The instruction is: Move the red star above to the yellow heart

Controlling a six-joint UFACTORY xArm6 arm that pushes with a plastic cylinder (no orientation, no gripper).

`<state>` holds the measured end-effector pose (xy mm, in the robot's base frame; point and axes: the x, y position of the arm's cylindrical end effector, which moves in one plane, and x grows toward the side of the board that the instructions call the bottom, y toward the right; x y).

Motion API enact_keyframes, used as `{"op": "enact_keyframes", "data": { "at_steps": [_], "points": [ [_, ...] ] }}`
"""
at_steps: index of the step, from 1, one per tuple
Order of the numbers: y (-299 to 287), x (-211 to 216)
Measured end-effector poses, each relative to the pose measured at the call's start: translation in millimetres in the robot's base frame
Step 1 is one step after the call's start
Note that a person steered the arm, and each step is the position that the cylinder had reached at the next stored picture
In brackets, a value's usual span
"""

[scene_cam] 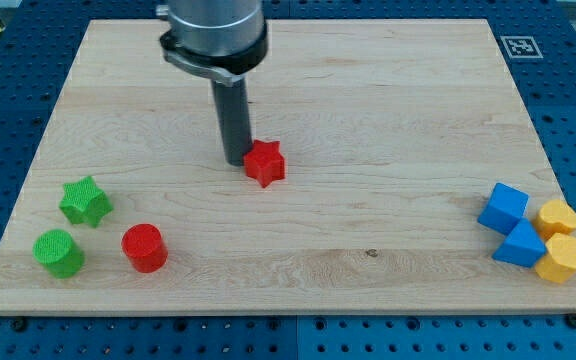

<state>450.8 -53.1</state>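
red star (265, 162) touching my tip (237, 161) on its right; no pincer on rod. off-centre push could spin star away, missing yellow heart (558, 216) by blue blocks (504, 207).

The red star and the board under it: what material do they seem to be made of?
The red star, touching my tip on the tip's right in the view, looks like matte plastic, possibly 3D-printed: uniform saturated colour, dull surface, no grain. The board appears to be light unpainted wood: parallel grain lines and a small dark knot show. Its finish looks smooth with a faint sheen; I cannot tell whether it is varnished.
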Motion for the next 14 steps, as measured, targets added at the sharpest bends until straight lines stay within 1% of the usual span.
{"op": "enact_keyframes", "data": {
  "at_steps": [1, 3, 4, 5, 6, 7, 10, 11, 12, 13, 14],
  "points": [
    [9, 11],
    [-1, 34],
    [28, 35],
    [53, 22],
    [73, 24],
    [81, 43],
    [153, 43],
    [145, 40],
    [121, 24],
    [121, 23],
    [125, 6]
  ]
}}
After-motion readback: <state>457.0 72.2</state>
